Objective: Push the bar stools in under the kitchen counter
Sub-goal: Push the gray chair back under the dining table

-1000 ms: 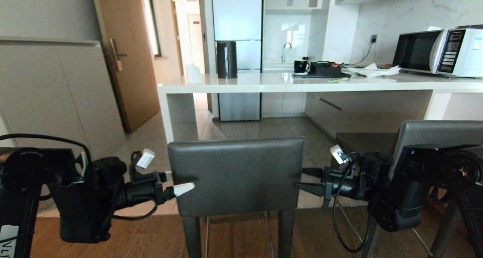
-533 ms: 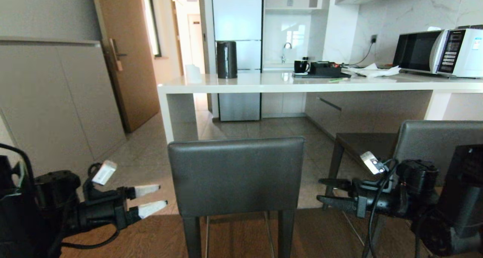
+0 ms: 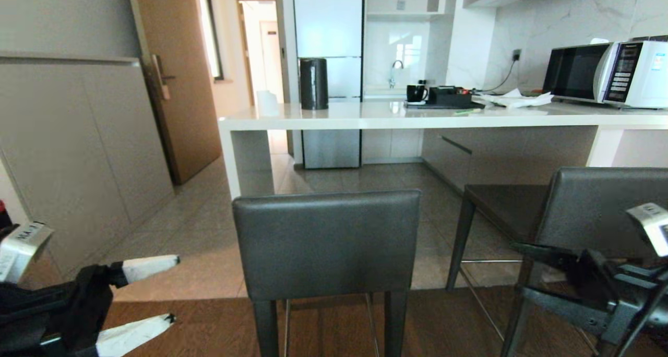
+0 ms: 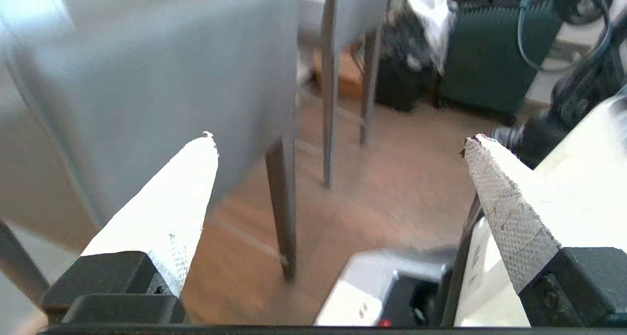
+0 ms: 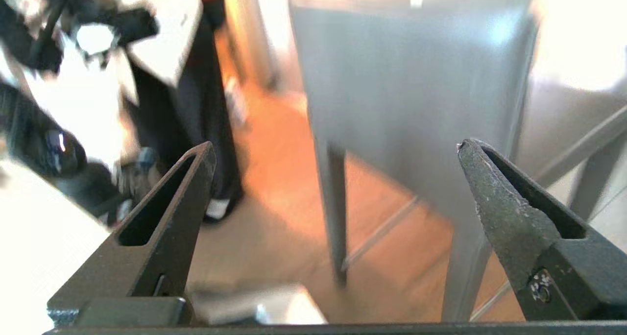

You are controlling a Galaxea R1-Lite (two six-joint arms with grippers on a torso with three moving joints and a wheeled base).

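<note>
I am looking square at the back of the nearer bar stool (image 3: pixel 326 242), centred ahead of me, with its dark grey backrest facing me and its seat pointing toward the kitchen tabletop (image 3: pixel 417 118) beyond. The stool is standing well short of the white slab edge, with open tiled floor showing between the two, so I judge it is not yet pushed in. The second bar stool (image 3: pixel 589 211) is sitting to my right, turned at an angle with its seat showing, also clear of the tabletop. My left tool (image 3: pixel 141 294) is hanging low off the stool's left side, its white-taped fingers spread wide with nothing between them; my right tool (image 3: pixel 527 271) is hanging low on the right, in front of the second stool, its black fingers likewise spread wide and empty. Neither is touching a stool. The relation that matters: the backrest's long axis is running crosswise to me and parallel to the tabletop edge, so the push has to run straight ahead, square to that face. The left tool is looking slightly nearer the centre stool's edge. Readable writing: a tag at my left wrist is showing what looks like "NA"; the microwave (image 3: pixel 608 72) panel lettering is too small to read, and so is the mark on the fridge (image 3: pixel 327 28).
</note>
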